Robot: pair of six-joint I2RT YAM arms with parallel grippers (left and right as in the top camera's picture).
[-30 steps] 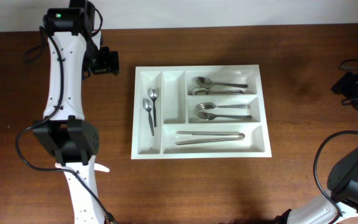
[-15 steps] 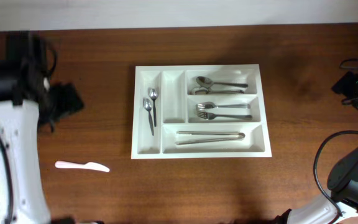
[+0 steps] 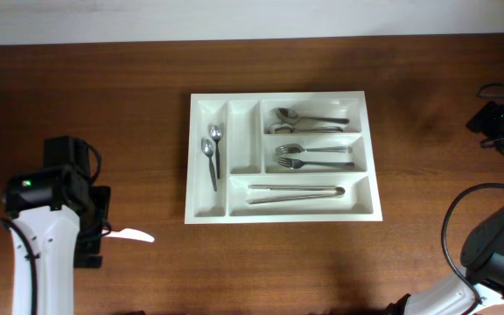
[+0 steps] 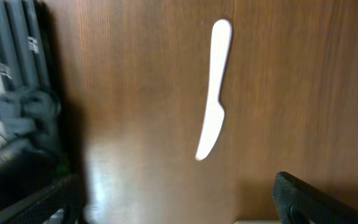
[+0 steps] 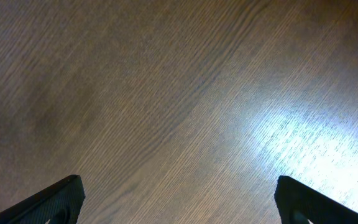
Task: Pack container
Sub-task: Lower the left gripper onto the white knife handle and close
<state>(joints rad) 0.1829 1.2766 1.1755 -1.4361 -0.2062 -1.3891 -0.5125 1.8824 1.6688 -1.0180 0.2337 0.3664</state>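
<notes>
**Left claw (image 4: 179, 208) poised over a white knife (image 4: 213, 93); both claws spread wide and empty.**
We record the left arm (image 3: 33, 258) entering at the overhead view's lower edge, wrist bent down. Its fingers are apart, and the knife lies untouched on the tabletop (image 3: 147, 105) just ahead of them. The container (image 3: 283, 218) sits well apart from this claw, between it and the right claw (image 5: 182, 202), holding spoons (image 3: 309, 116), forks (image 3: 313, 156) and tongs (image 3: 296, 192). The right claw faces the tabletop, fingers apart, gripping nothing.

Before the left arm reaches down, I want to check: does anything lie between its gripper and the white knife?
Nothing visible does. The white knife lies on the table, uncovered, ahead of the open left gripper.
</notes>
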